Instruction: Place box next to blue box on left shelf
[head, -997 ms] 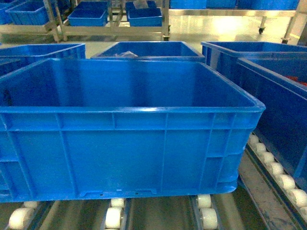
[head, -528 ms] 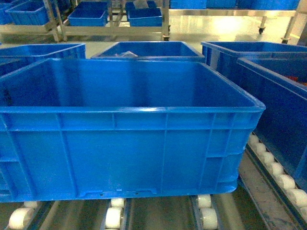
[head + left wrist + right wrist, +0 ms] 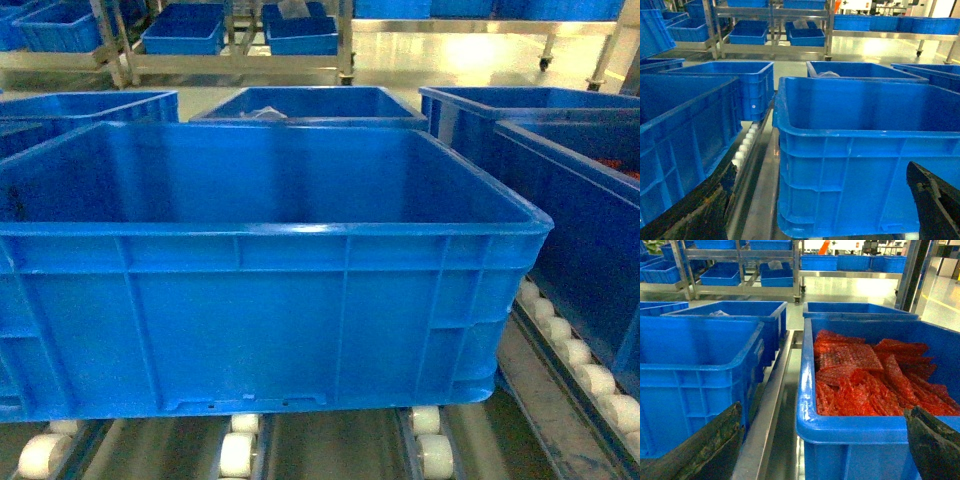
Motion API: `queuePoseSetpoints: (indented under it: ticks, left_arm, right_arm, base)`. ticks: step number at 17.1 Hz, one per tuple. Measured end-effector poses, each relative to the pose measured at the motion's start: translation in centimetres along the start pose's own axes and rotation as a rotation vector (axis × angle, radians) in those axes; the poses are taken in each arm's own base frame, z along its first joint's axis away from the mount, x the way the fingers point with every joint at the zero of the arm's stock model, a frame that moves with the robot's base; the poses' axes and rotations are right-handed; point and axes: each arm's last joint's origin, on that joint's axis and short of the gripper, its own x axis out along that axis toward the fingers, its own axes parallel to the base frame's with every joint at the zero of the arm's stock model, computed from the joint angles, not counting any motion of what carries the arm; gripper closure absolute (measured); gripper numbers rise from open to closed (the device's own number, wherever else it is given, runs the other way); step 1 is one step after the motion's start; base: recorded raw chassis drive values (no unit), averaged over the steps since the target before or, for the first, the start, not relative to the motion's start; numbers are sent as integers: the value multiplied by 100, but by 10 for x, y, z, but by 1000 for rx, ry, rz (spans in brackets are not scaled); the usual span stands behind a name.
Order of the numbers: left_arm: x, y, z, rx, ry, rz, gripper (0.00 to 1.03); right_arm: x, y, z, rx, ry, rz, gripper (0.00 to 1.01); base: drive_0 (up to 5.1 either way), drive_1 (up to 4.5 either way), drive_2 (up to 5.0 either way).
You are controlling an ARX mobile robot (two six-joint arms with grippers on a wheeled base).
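- Box [image 3: 260,270] fills the head view, sitting level on the white rollers of the left shelf [image 3: 575,350], its notched tab at the bottom front edge.
- Left claw [image 3: 822,210]: jaws spread wide, dark fingers [image 3: 935,205] low in the frame's corners, gripping nothing; a neighbouring blue crate [image 3: 685,135] stands just left of the box.
- Right claw [image 3: 825,450] likewise gapes wide and holds nothing (before it, a crate of red pieces [image 3: 865,375]).
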Motion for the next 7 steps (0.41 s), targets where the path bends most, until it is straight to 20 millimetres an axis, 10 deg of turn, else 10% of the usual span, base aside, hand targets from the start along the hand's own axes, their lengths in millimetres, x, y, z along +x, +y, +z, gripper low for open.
queuePoseSetpoints:
  ticks: [7]
  left_arm:
    - [0,0,0,0,0,0,5]
  right_arm:
    - [0,0,0,0,0,0,3]
  base:
    - [0,0,0]
